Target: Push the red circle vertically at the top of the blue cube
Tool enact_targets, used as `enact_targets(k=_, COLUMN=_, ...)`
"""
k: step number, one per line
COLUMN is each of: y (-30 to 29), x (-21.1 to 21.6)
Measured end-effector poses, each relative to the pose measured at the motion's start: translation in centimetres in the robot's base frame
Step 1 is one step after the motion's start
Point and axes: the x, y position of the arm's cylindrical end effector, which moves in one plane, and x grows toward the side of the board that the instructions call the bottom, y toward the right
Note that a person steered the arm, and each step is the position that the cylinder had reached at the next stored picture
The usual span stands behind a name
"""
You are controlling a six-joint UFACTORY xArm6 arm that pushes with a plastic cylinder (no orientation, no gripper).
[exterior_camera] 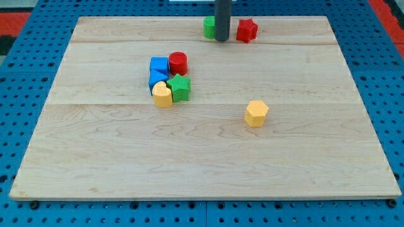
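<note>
Eight small blocks sit on a wooden board point(208, 170), and my tip is far at the view's top

Nearest is one yellow hexagon block point(256, 113) alone at the right; then a huddle: one yellow heart-like block point(162, 94), one green star point(179, 87), two blue blocks, a lower blue block point(156, 78) and the blue cube point(159, 64), with the red circle point(178, 62) touching the cube's right side. Farthest, my tip point(221, 40) stands between one green block point(209, 27) and one red star point(247, 30); it is a plain rod holding nothing

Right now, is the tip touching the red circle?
No: my tip stands at the view's top between a green block and the red star, far from the red circle.
</note>
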Motion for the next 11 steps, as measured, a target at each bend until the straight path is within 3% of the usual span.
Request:
enact_targets(k=1, y=2.7, x=5.3)
enact_targets(k=3, y=-1.4, x=14.1)
enact_targets(k=4, y=-8.6, x=13.2)
enact_targets(k=5, y=-11.7, x=10.8)
enact_targets(k=8, y=-6.4, x=5.0)
enact_targets(k=10, y=0.8, x=2.6)
enact_targets(k=11, y=-2.9, x=2.4)
